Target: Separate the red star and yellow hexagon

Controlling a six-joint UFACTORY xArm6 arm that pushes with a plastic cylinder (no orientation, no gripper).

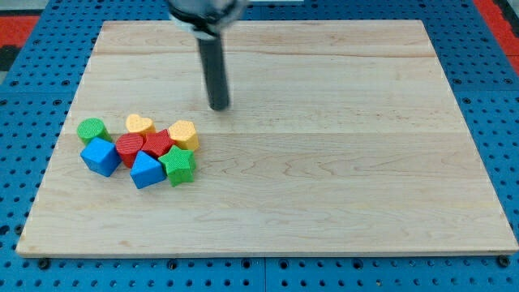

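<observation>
The red star [158, 143] lies in a tight cluster at the view's left, touching the yellow hexagon [184, 134] on its right. My tip [220, 107] stands above and to the right of the cluster, apart from the yellow hexagon by a small gap. It touches no block.
The cluster also holds a yellow heart [139, 124], a green cylinder [92, 130], a red cylinder [129, 148], a blue cube [100, 156], a blue triangle [147, 169] and a green star [178, 165]. The wooden board [340, 162] lies on a blue pegboard.
</observation>
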